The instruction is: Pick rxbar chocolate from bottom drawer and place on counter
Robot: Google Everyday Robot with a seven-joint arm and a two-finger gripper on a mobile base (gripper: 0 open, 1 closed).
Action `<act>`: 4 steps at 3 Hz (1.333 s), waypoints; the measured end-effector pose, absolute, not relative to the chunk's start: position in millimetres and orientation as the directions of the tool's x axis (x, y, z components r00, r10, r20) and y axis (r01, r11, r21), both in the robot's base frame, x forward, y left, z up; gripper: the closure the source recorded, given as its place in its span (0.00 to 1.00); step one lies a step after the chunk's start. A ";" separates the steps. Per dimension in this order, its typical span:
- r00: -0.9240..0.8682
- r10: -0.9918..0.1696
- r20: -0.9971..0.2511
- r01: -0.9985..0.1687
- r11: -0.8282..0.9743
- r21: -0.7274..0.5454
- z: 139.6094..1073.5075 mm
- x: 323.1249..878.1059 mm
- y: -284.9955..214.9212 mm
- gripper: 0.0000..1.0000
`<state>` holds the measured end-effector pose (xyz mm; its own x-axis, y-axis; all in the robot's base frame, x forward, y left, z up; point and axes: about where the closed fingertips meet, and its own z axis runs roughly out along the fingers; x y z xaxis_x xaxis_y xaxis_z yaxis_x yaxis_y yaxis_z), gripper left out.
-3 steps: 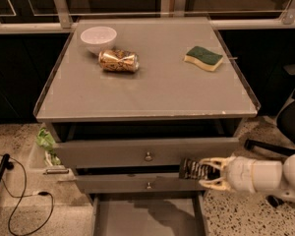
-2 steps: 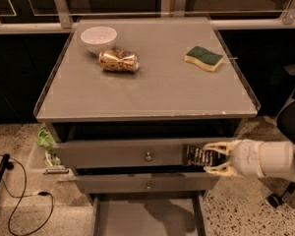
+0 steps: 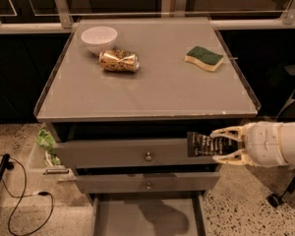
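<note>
My gripper (image 3: 217, 145) comes in from the right, in front of the top drawer and just below the counter's front edge. It is shut on the rxbar chocolate (image 3: 200, 144), a flat black wrapper with white lettering that sticks out to the left of the fingers. The bottom drawer (image 3: 147, 215) is pulled open at the bottom of the view, its grey floor bare. The counter (image 3: 152, 90) is the broad grey glossy top above.
On the counter stand a white bowl (image 3: 99, 37), a crushed gold can (image 3: 119, 61) lying on its side, and a green-and-yellow sponge (image 3: 204, 58). Two knobbed drawers (image 3: 147, 156) sit slightly open. A black cable (image 3: 19, 200) lies on the floor at left.
My gripper has risen with the rxbar chocolate from the level of the top drawer's lower edge to its upper part, closer to the counter's front edge.
</note>
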<state>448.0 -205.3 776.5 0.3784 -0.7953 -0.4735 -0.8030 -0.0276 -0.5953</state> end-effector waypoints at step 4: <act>0.504 -0.758 -0.415 -0.740 -0.131 -0.659 864.2 495.5 -179.7 1.00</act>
<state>495.5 -179.7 864.2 0.5040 -0.7576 -0.4147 -0.7401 -0.1314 -0.6595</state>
